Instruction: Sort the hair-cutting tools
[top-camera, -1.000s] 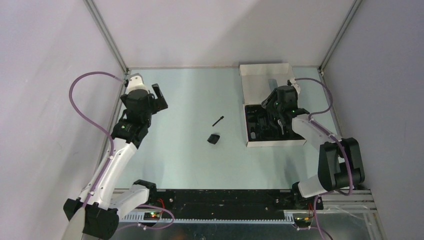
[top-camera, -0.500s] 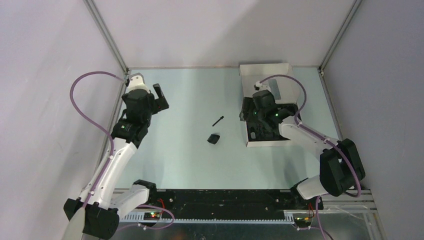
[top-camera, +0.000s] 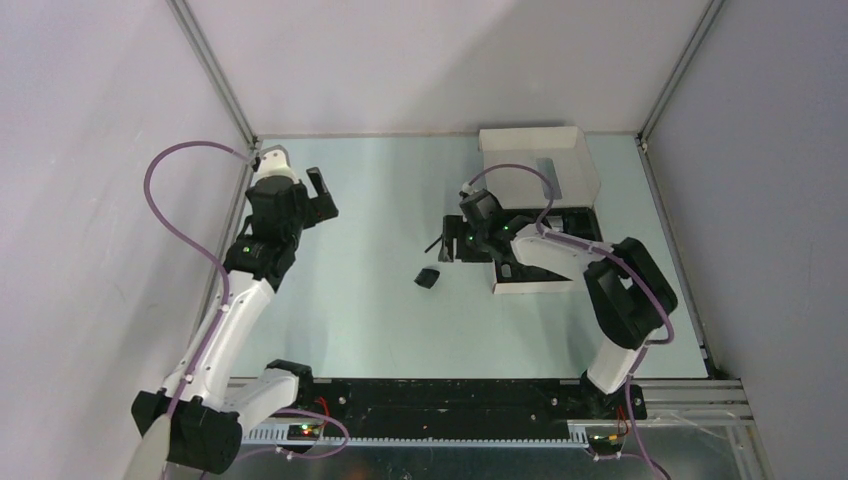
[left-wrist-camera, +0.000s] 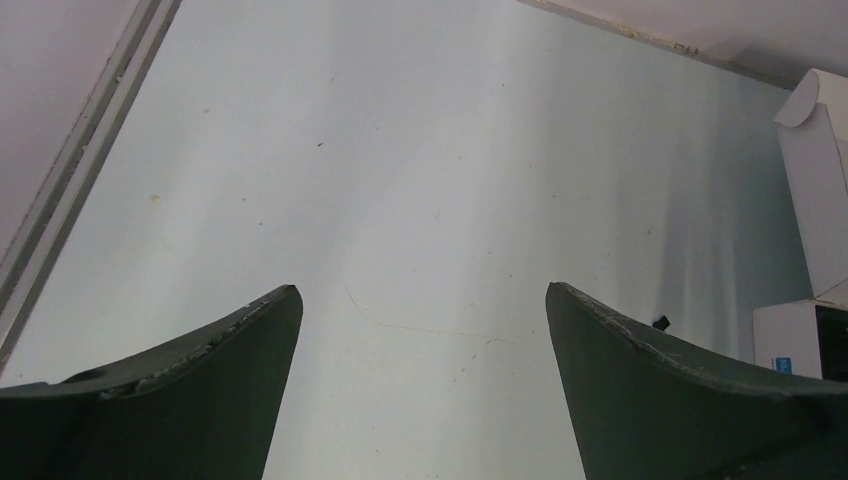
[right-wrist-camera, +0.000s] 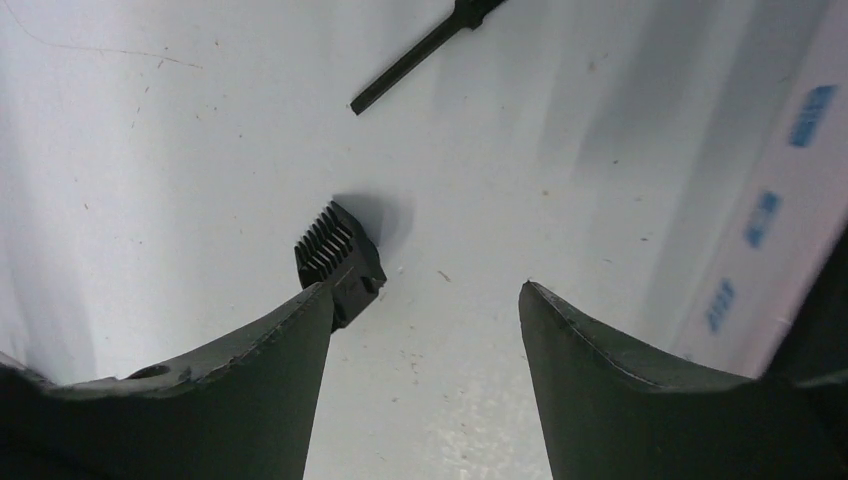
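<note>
Currently: toothed black comb attachment (right-wrist-camera: 338, 262), thin black stick-brush (right-wrist-camera: 420, 50) on tabletop (right-wrist-camera: 520, 200); box (right-wrist-camera: 790, 180) print blue, unreadable; left fingers (left-wrist-camera: 200, 400), right fingers (right-wrist-camera: 230, 400) apart, empty.

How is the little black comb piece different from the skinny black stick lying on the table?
The comb piece is short and chunky; the stick is long and thin. The comb piece has a row of teeth on one edge; the stick's visible part looks smooth. From above, the comb piece lies nearer the arm bases than the stick. Both are black and lie on the table, outside the white box.
</note>
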